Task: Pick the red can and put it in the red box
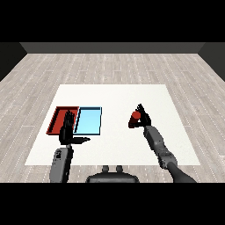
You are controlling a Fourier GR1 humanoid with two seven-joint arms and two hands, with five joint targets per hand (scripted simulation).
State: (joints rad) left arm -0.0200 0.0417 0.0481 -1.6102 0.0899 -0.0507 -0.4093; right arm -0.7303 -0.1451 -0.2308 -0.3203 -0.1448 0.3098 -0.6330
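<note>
the right hand [143,117] is curled round the red can [134,118], holding it tilted above the white table [118,94], well to the right of both trays. the left hand [67,130] has its fingers straight and its thumb stuck out sideways, over the near edge of the red tray [57,118]. the light blue tray [89,121] lies just beside the red one.

White worktop [118,145] sits on a grey plank floor [110,66]. On its left part there's a red tray [56,119] and a light blue tray [89,121], side by side and touching, red one further left.
</note>
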